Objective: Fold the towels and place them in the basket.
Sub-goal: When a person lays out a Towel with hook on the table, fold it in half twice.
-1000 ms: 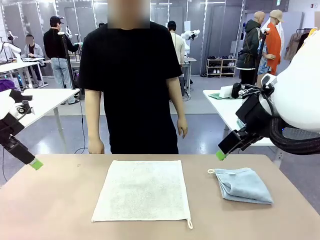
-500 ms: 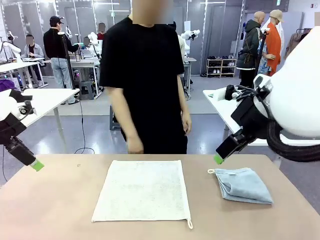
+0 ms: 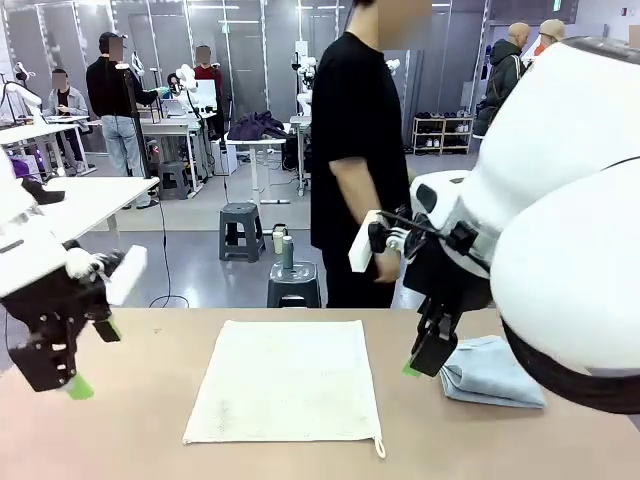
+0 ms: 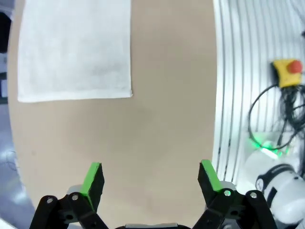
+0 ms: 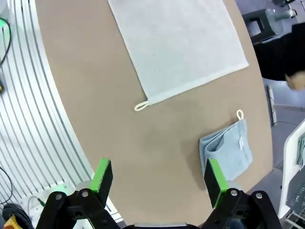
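Towels, two of them, lie on the tan wooden bench (image 3: 130,420). The cream terry towel (image 3: 285,380) is spread flat in a single layer, close to square, its edges straight. A small cord loop (image 3: 380,448) sticks out from its near right corner. To the right of the cream towel, a little apart from it, sits the pale blue-grey terry towel (image 3: 495,372). It is folded into a compact, thick pad with its layered edges showing. A white label (image 5: 240,142) lies on top, and a cream loop (image 5: 239,114) pokes from the corner nearest the cream towel.

The right tool (image 5: 159,174) stands wide with nothing between its green pads. From the front it hangs over the gap between the cream towel and the blue-grey one; it touches neither. The left tool (image 4: 151,174) is also spread wide and empty. It is over bare bench, well to the left of the cream towel. Beyond the cream towel's far edge a person in a black T-shirt (image 3: 360,150) stands side-on.
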Tool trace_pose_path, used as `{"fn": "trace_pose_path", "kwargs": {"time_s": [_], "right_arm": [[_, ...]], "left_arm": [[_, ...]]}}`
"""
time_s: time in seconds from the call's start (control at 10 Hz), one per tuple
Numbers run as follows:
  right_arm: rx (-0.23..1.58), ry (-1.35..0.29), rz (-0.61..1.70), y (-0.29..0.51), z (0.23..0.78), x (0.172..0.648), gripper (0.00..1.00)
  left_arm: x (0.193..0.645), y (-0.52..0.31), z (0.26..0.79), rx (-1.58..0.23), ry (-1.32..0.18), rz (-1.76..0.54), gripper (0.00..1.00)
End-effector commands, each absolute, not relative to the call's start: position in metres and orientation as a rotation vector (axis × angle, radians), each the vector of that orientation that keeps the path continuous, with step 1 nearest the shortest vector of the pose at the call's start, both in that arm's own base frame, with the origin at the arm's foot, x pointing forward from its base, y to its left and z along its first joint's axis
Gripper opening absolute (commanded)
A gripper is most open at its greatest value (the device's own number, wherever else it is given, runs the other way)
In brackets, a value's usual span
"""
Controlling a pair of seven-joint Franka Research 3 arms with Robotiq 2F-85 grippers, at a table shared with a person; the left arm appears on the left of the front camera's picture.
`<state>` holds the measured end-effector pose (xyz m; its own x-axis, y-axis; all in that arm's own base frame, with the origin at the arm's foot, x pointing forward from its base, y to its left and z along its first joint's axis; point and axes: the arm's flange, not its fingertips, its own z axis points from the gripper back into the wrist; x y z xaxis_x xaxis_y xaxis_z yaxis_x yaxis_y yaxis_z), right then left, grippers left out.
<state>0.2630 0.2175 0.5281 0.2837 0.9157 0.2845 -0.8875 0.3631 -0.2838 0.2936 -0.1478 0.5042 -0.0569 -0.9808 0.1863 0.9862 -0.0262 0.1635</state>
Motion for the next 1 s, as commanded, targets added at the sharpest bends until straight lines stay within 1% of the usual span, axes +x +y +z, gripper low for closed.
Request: {"fn": "trace_pose_path", "kwargs": {"time_s": [0.0, 0.1, 0.2, 0.3, 0.4, 0.6, 0.7, 0.8, 0.9], "right_arm": [[-0.114, -0.428, 1.222, 0.231, 0.514, 0.273, 0.97], [-0.158, -0.409, 1.221, 0.241, 0.502, 0.275, 0.97], [-0.187, -0.381, 1.230, 0.251, 0.487, 0.278, 0.97], [-0.209, -0.353, 1.247, 0.259, 0.472, 0.283, 0.97], [-0.202, -0.336, 1.270, 0.265, 0.458, 0.285, 0.97], [-0.234, -0.293, 1.274, 0.273, 0.430, 0.292, 0.97], [-0.217, -0.263, 1.281, 0.276, 0.417, 0.294, 0.97], [-0.154, -0.244, 1.301, 0.278, 0.408, 0.293, 0.97], [-0.136, -0.224, 1.333, 0.279, 0.396, 0.291, 0.97]], "left_arm": [[0.285, -0.170, 0.479, 0.094, -0.305, -1.660, 1.00], [0.287, -0.184, 0.466, 0.077, -0.298, -1.660, 1.00], [0.293, -0.193, 0.448, 0.088, -0.288, -1.603, 1.00], [0.300, -0.203, 0.433, 0.046, -0.262, -1.557, 1.00], [0.306, -0.208, 0.419, 0.005, -0.233, -1.539, 1.00], [0.322, -0.209, 0.389, 0.000, -0.170, -1.535, 1.00], [0.331, -0.212, 0.378, -0.025, -0.136, -1.545, 1.00], [0.336, -0.214, 0.369, -0.044, -0.127, -1.541, 1.00], [0.340, -0.214, 0.361, -0.073, -0.127, -1.537, 1.00]]}}
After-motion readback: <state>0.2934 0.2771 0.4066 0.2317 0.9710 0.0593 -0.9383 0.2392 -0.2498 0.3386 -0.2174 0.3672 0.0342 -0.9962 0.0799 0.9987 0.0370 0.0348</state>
